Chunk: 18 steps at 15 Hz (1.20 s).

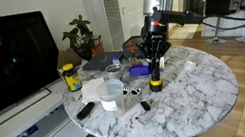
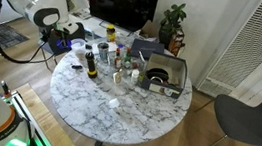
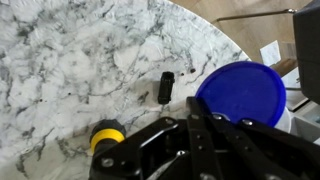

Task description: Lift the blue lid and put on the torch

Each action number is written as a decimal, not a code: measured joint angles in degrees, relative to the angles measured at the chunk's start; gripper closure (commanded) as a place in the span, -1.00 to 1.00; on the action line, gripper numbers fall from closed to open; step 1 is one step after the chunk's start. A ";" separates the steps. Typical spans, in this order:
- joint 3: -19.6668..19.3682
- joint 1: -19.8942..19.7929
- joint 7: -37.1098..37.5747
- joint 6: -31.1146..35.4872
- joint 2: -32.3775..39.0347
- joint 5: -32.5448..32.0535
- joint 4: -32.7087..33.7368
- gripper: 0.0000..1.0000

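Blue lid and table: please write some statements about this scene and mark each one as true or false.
1. The blue lid is not yet on the torch. True.
2. The table has a dark wooden top. False: it is white marble with grey veins.
3. A small black object lies on the table beside the blue lid. True.
4. The claw holds the blue lid in the air. False: the lid lies below and to the side of the claw, not gripped.
5. A potted plant stands behind the table. True.
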 measured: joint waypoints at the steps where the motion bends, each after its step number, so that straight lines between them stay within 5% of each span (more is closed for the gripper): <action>1: -1.11 -0.01 1.82 -1.97 -2.48 -0.49 -0.38 0.99; 8: -4.31 -3.09 16.56 -10.10 -13.89 -11.11 -1.82 0.99; 13: -4.07 -6.58 27.04 -11.34 -14.41 -20.01 -1.82 0.96; 18: -3.92 -6.97 27.95 -11.34 -14.05 -20.52 -1.77 0.99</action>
